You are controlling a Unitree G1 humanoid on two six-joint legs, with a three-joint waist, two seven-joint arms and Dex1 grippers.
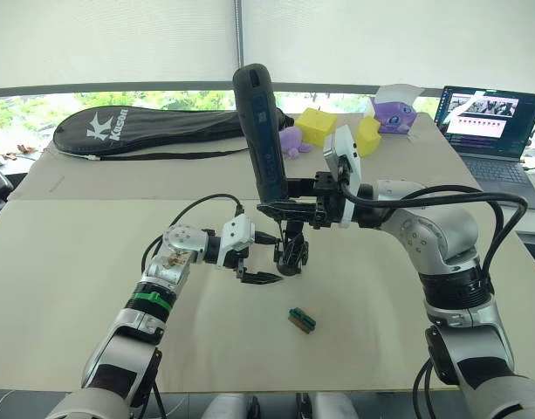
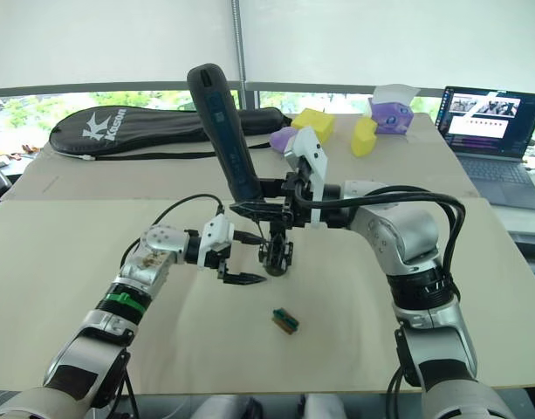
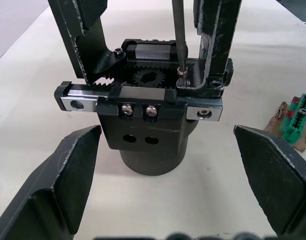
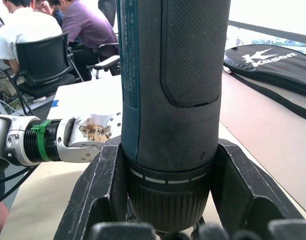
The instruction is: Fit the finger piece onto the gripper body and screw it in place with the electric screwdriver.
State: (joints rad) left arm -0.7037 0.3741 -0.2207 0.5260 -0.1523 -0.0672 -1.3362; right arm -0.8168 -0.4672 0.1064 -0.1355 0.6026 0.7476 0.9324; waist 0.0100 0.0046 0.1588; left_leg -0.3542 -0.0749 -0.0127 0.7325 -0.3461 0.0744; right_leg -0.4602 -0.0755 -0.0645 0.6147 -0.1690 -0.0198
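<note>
Screwdriving under way, by the look of it: finger piece (image 3: 215,40) already seated on gripper body (image 3: 150,130) mid-table (image 1: 92,262). Right end effector (image 4: 167,200) clamped around electric screwdriver (image 1: 260,131), bit on screw. Left end effector (image 3: 167,175) spread wide just beside the body, pinching nothing. Tightening probably left.

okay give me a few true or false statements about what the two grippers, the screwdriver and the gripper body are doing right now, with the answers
1. The right gripper holds the screwdriver. True.
2. The left gripper is shut on the gripper body. False: it is open, a finger on either side of the body.
3. The screwdriver bit reaches down to a screw on the gripper body. True.
4. The green block sits in the left gripper. False: it lies on the table.
5. The screwdriver lies flat. False: it stands nearly upright.
</note>
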